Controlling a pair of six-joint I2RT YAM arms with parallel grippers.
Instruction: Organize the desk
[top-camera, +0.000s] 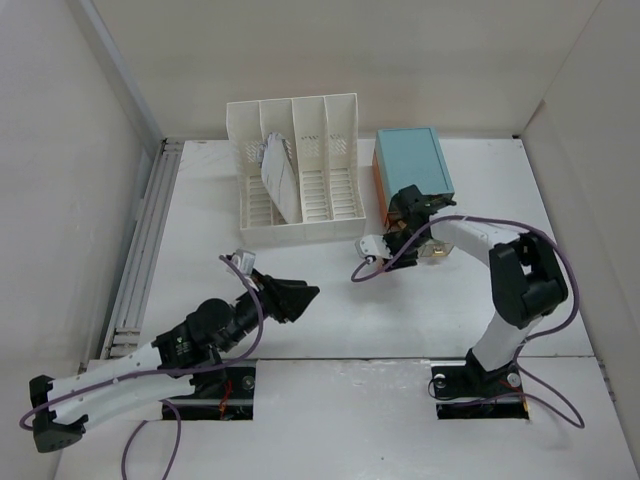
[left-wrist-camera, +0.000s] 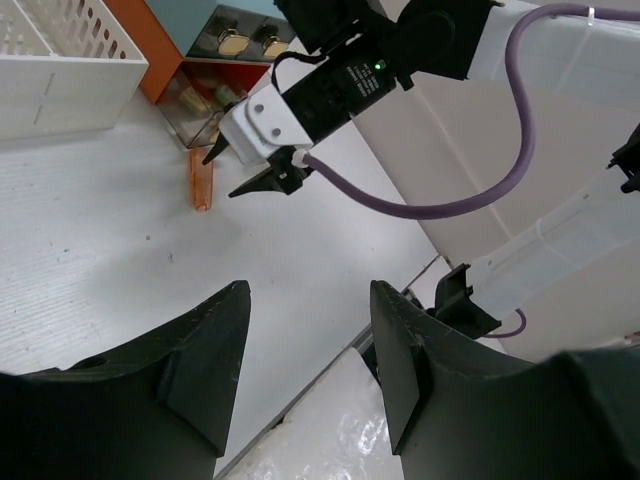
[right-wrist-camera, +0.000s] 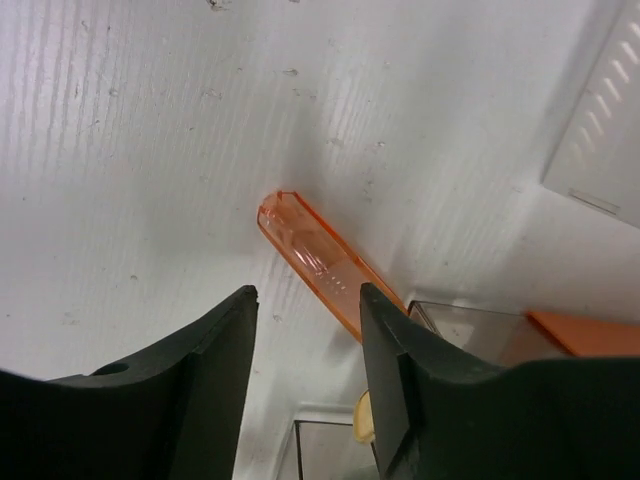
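The right gripper (right-wrist-camera: 305, 300) points down at the desk (top-camera: 330, 310) with its jaws partly apart and nothing between them. Just past its fingertips (right-wrist-camera: 205, 390) a translucent orange strip (right-wrist-camera: 325, 262) lies flat on the white top, crossing slantwise ahead of the gap. The end of the strip nearer the gripper's right finger reaches the corner of a clear drawer (right-wrist-camera: 470, 330); whether they touch cannot be told. That drawer is pulled out of a teal drawer box (top-camera: 412, 160) with an orange frame, which stands just beyond the gripper. Small gold-coloured knobs (left-wrist-camera: 240, 42) sit on the fronts of the box's clear drawers. Farther off on the same side stands a white slotted file rack (top-camera: 300, 170), with a paper booklet (top-camera: 275, 172) leaning in one of its slots.

The left gripper (left-wrist-camera: 307, 300) hangs above bare desk, jaws about half apart and holding nothing. Ahead of it, well apart, are the right gripper and the orange strip. The desk spreads under both arms, and its grey rail (top-camera: 140, 250) runs along the edge beyond the left arm's outer side.
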